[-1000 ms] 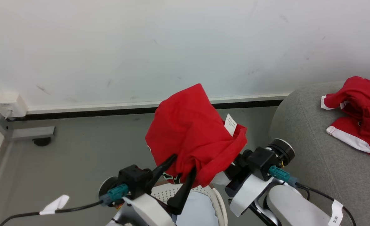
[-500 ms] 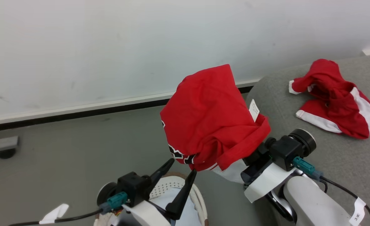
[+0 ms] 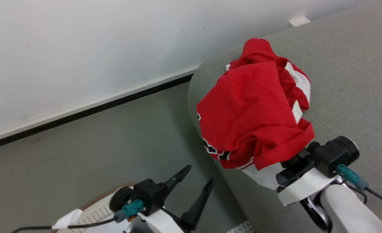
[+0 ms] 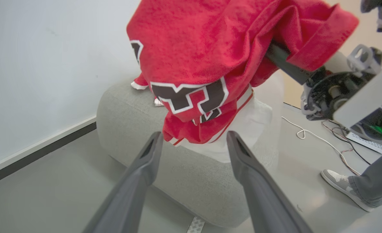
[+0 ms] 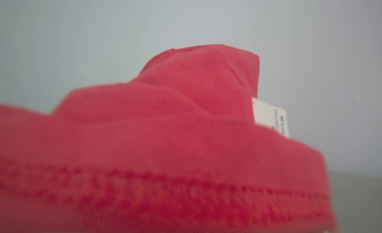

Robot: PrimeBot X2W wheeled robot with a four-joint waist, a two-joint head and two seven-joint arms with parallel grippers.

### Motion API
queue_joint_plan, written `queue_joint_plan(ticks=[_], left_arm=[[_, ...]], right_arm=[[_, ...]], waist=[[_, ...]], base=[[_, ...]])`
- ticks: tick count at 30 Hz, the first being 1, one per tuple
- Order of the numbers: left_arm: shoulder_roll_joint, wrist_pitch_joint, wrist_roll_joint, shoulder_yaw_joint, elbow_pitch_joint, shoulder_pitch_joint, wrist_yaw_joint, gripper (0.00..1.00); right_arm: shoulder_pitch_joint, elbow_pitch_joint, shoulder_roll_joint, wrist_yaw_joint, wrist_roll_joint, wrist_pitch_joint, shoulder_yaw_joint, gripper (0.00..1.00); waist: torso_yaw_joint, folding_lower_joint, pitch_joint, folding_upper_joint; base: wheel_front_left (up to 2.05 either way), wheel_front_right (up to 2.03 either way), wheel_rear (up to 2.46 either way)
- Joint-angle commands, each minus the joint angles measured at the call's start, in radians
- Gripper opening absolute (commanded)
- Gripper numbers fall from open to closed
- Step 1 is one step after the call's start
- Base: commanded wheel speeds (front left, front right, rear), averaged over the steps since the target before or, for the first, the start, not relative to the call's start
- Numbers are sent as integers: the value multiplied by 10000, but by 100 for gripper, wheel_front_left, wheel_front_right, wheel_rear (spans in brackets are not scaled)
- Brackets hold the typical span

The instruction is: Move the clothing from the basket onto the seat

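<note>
One red piece point(image 3: 259, 51) is already on the seat point(image 3: 356, 81), right claw point(image 3: 296, 163) grips a jersey point(image 3: 252, 119) above it, left claw point(image 3: 199, 174) open, empty.

Open floor point(image 3: 81, 155) stretches from nine to eleven o'clock of the left gripper point(image 3: 200, 173); at one o'clock, a hanging jersey point(image 3: 252, 119) screens the seat point(image 3: 356, 81), clothing point(image 3: 259, 50) heaped behind.
</note>
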Motion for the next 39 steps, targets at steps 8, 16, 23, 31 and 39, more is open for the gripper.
queue_joint_plan(ticks=[8, 16, 23, 31, 39], left_arm=[[212, 205, 453, -423, -124, -819, -372, 100], [659, 580, 846, -718, -701, -1693, -626, 100], [1144, 884, 1141, -910, -1199, -2570, -789, 100], [1352, 1023, 1388, -1192, -1424, -2994, -852, 100], [1421, 941, 1367, -1154, -1348, -3037, -731, 100]], right_arm=[[468, -856, 70, -26, -335, -28, -1944, 0], [-1036, -944, 322, -26, -560, -28, -4162, 0], [-3567, 694, 140, -26, -103, 54, -6170, 0], [-5650, 3478, -412, -26, -1286, 24, -9096, 0], [-5372, 4450, 472, -26, -3187, -44, -11537, 100]], waist=[[-646, 0, 1733, -1], [-323, 0, 3745, -1], [205, 0, 5355, -1], [821, 0, 6332, -1], [997, 0, 6431, -1]], base=[[0, 0, 0], [0, 0, 0], [0, 0, 0], [0, 0, 0], [0, 0, 0]])
